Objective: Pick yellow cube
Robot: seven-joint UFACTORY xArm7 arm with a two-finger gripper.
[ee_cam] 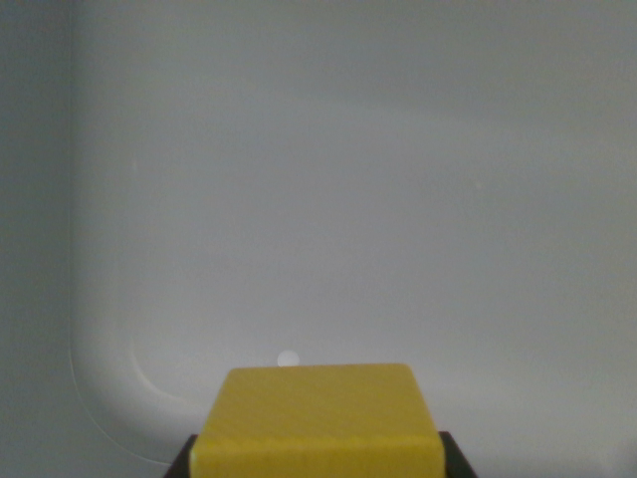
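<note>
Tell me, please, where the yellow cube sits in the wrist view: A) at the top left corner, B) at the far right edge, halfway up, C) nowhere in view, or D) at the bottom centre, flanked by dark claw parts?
D: the yellow cube fills the bottom centre of the wrist view, with dark parts of the claw showing on either side of it, above a pale grey surface.

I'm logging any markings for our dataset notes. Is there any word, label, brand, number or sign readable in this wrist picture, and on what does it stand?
None. The yellow cube shows only a fine woven-looking texture, no print. The pale grey surface is bare apart from a small white dot, which is no character. The dark gripper parts beside the cube carry no visible marking.
</note>
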